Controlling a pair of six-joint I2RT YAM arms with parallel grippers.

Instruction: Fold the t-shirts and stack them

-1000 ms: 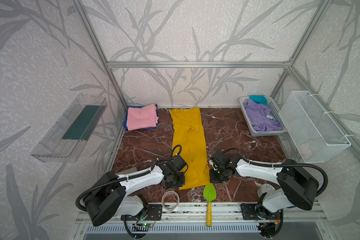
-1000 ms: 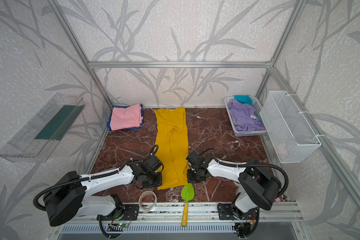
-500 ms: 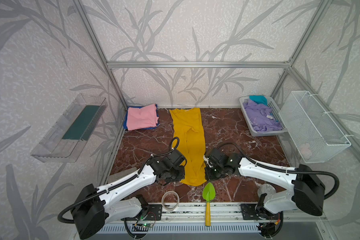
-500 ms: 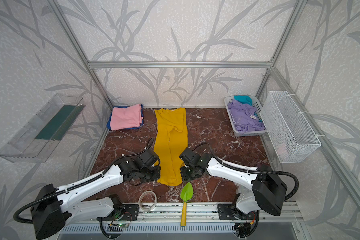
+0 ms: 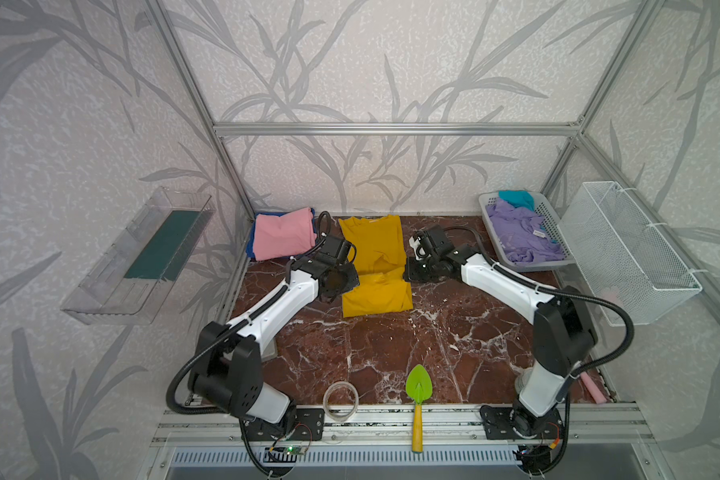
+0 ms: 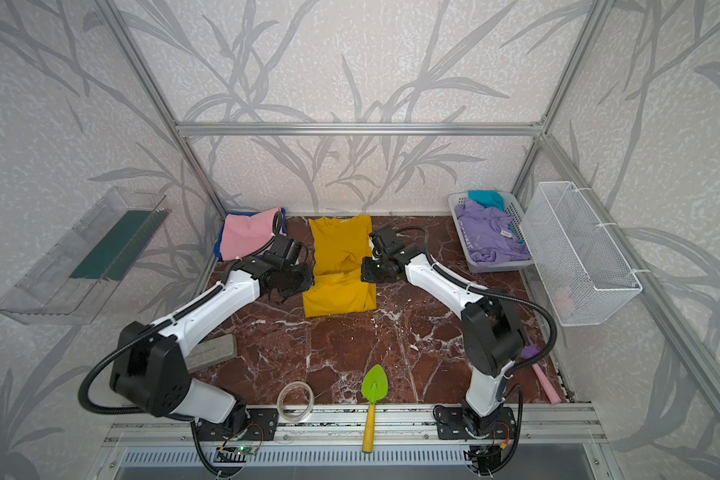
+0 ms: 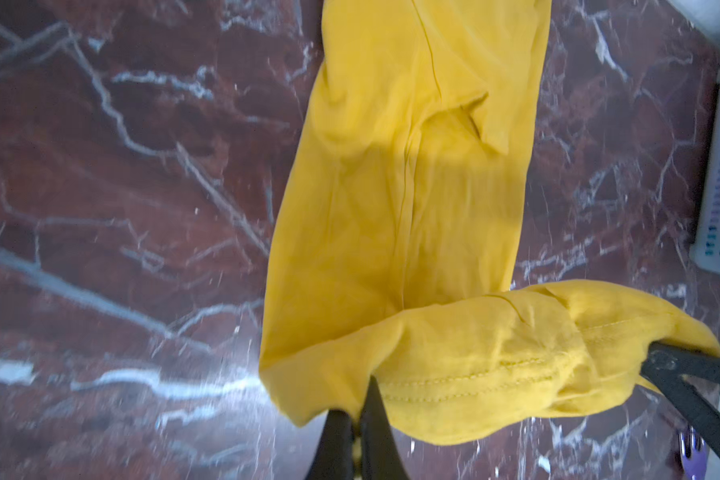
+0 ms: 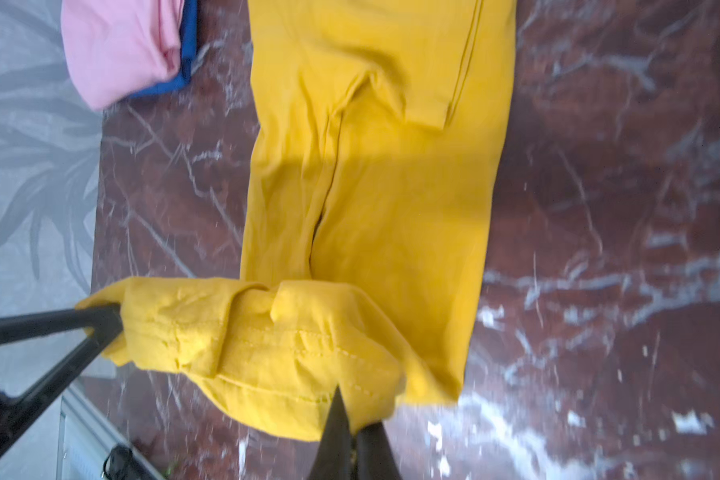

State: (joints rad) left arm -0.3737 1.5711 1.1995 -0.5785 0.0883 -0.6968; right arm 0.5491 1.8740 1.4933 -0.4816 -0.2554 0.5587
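A mustard-yellow t-shirt (image 5: 373, 245) (image 6: 339, 245), folded into a long strip, lies on the marble floor at mid back. Its near end is doubled over and lifted. My left gripper (image 7: 362, 399) (image 5: 345, 286) is shut on the hem's left corner. My right gripper (image 8: 346, 411) (image 5: 409, 273) is shut on the right corner. The hem sags between them just above the strip (image 7: 391, 187) (image 8: 371, 166). A folded pink t-shirt (image 5: 283, 237) (image 8: 121, 45) lies on a blue one (image 8: 186, 54) at back left. Lavender (image 5: 520, 237) and teal (image 5: 516, 198) t-shirts sit in the laundry basket (image 5: 533, 264).
A white wire basket (image 5: 624, 249) hangs on the right wall and a clear shelf (image 5: 142, 257) on the left wall. Near the front edge lie a tape roll (image 5: 341, 401) and a green trowel (image 5: 418, 386). A grey block (image 6: 211, 353) sits under the left arm and a pink stick (image 6: 545, 382) by the right base.
Both grippers, gripping the yellow shirt's near hem, have moved from near the front edge toward the back wall. The shirt's near part now doubles over the middle.
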